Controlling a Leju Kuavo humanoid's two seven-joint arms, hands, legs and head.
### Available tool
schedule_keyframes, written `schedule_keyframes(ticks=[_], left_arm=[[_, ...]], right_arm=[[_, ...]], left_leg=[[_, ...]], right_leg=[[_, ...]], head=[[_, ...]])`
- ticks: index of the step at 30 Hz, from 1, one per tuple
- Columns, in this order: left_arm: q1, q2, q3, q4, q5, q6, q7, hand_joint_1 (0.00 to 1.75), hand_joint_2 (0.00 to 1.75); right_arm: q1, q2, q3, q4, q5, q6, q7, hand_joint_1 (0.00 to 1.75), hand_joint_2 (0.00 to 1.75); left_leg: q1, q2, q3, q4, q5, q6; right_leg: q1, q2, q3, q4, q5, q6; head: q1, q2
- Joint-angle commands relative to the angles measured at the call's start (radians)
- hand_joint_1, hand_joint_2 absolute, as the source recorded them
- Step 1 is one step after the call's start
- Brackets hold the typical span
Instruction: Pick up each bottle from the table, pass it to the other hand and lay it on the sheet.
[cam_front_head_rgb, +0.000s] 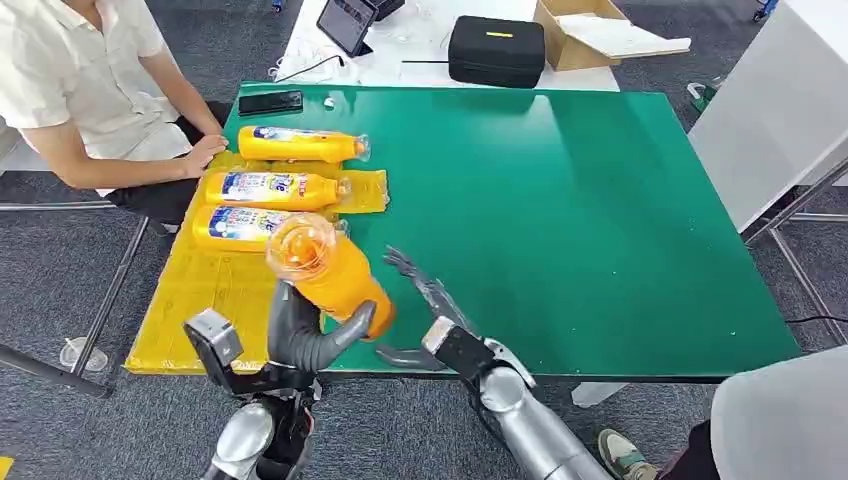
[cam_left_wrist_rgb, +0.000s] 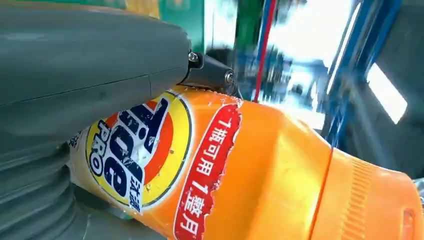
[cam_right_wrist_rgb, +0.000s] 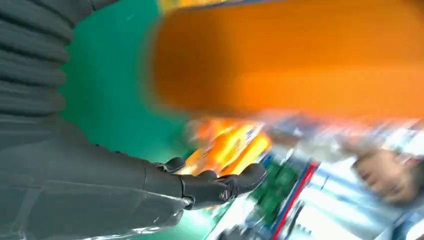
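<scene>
My left hand (cam_front_head_rgb: 305, 335) grips an orange bottle (cam_front_head_rgb: 330, 272) above the near left part of the green table (cam_front_head_rgb: 560, 200), its cap end tilted up toward me. The left wrist view shows the same bottle (cam_left_wrist_rgb: 240, 175) with its round label against the grey thumb (cam_left_wrist_rgb: 90, 55). My right hand (cam_front_head_rgb: 425, 315) is just right of the bottle, fingers spread, holding nothing; its fingers (cam_right_wrist_rgb: 220, 185) lie apart from the blurred orange bottle (cam_right_wrist_rgb: 290, 60). Three yellow bottles (cam_front_head_rgb: 270, 187) lie side by side on the yellow sheet (cam_front_head_rgb: 200, 300).
A person in a white shirt (cam_front_head_rgb: 75, 80) sits at the table's left side, a hand (cam_front_head_rgb: 205, 152) resting by the sheet. A black phone (cam_front_head_rgb: 270, 102) lies at the far left corner. A black case (cam_front_head_rgb: 496, 48) and cardboard box (cam_front_head_rgb: 580, 30) sit on the white table beyond.
</scene>
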Motion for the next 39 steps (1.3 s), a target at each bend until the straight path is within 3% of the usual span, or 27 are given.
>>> schedule_keyframes(ticks=[1, 7, 10, 14, 15, 18, 21, 22, 25, 28, 35, 39], left_arm=[[0.01, 0.041, 0.005, -0.036, -0.017, 0.01, -0.001, 1.75, 1.75], [0.009, 0.039, 0.004, -0.034, -0.017, 0.01, -0.001, 1.75, 1.75], [0.044, 0.047, 0.029, -0.073, -0.114, 0.11, 0.006, 1.75, 1.75], [0.057, 0.053, 0.038, -0.09, -0.123, 0.123, 0.008, 1.75, 1.75], [0.137, 0.045, 0.107, -0.174, -0.087, 0.14, 0.025, 1.75, 1.75], [0.14, 0.031, 0.118, -0.175, -0.073, 0.167, 0.032, 1.75, 1.75], [0.092, 0.06, 0.098, -0.114, -0.23, 0.316, 0.058, 1.75, 1.75], [0.031, 0.115, 0.041, -0.023, -0.501, 0.521, 0.147, 1.75, 1.75], [-0.096, 0.172, 0.029, 0.231, -0.881, 0.591, 0.255, 1.75, 1.75], [-0.172, 0.18, 0.054, 0.379, -0.898, 0.488, 0.281, 1.75, 1.75], [-0.289, 0.209, 0.09, 0.604, -0.964, 0.416, 0.323, 1.75, 1.75], [-0.357, 0.194, 0.027, 0.783, -1.068, 0.408, 0.305, 1.75, 1.75]], right_arm=[[0.014, -0.001, -0.059, 0.064, 0.004, -0.007, -0.007, 0.0, 0.0], [0.013, 0.001, -0.059, 0.063, 0.006, -0.007, -0.006, 0.0, 0.0], [0.084, 0.001, -0.159, 0.036, 0.012, -0.095, 0.01, 0.0, 0.0], [0.107, -0.002, -0.184, 0.026, 0.022, -0.131, 0.003, 0.0, 0.0], [0.251, -0.022, -0.361, -0.038, 0.117, -0.406, -0.07, 0.0, 0.0], [0.292, -0.039, -0.359, -0.124, 0.058, -0.517, -0.07, 0.0, 0.0], [0.338, -0.053, -0.317, -0.291, 0.029, -0.707, -0.07, 0.0, 0.0], [0.352, 0.003, -0.393, -0.387, 0.096, -0.707, -0.07, 0.0, 0.0], [0.307, 0.001, -0.336, -0.339, 0.043, -0.707, -0.07, 0.0, 0.0], [0.283, -0.028, -0.248, -0.319, -0.033, -0.707, -0.07, 0.0, 0.0], [0.293, -0.031, -0.22, -0.353, -0.014, -0.707, -0.07, 0.0, 0.0], [0.28, -0.059, -0.146, -0.334, -0.053, -0.707, -0.07, 0.0, 0.0]], left_leg=[[0.0, 0.003, 0.005, 0.0, -0.002, 0.001], [0.0, 0.002, 0.006, -0.001, -0.002, 0.001], [0.0, 0.001, 0.003, -0.001, -0.001, 0.001], [0.0, 0.001, 0.006, -0.001, -0.002, 0.001], [0.0, -0.001, 0.006, -0.002, -0.001, 0.001], [0.0, -0.002, 0.006, -0.001, -0.003, 0.001], [-0.001, -0.002, 0.005, 0.0, -0.005, 0.001], [-0.001, -0.001, 0.002, 0.0, -0.003, 0.001], [-0.002, 0.0, 0.005, -0.002, -0.002, 0.0], [-0.001, 0.001, 0.009, -0.004, -0.001, 0.0], [0.001, 0.004, 0.008, -0.002, 0.0, -0.001], [0.0, 0.005, 0.009, -0.002, 0.0, -0.001]], right_leg=[[0.0, 0.002, 0.004, 0.0, -0.001, -0.001], [0.0, 0.001, 0.005, -0.001, -0.001, -0.002], [0.0, 0.0, 0.003, -0.001, -0.001, -0.001], [0.0, 0.0, 0.005, -0.001, -0.002, -0.002], [0.0, -0.002, 0.006, -0.002, -0.002, -0.001], [0.0, -0.003, 0.007, -0.001, -0.004, -0.001], [-0.001, -0.003, 0.005, 0.001, -0.004, -0.001], [-0.001, -0.003, 0.002, 0.001, -0.003, -0.001], [-0.001, -0.002, 0.004, 0.0, -0.002, -0.002], [0.0, -0.001, 0.006, -0.003, 0.0, -0.004], [0.001, 0.002, 0.004, -0.001, 0.002, -0.005], [0.001, 0.001, 0.006, -0.001, 0.001, -0.005]], head=[[0.0, 0.0], [0.0, 0.0], [0.0, 0.0], [0.0, 0.0], [0.0, 0.0], [0.0, 0.0], [0.0, 0.0], [0.0, 0.0], [0.0, 0.0], [0.0, 0.0], [0.0, 0.0], [0.0, 0.0]])
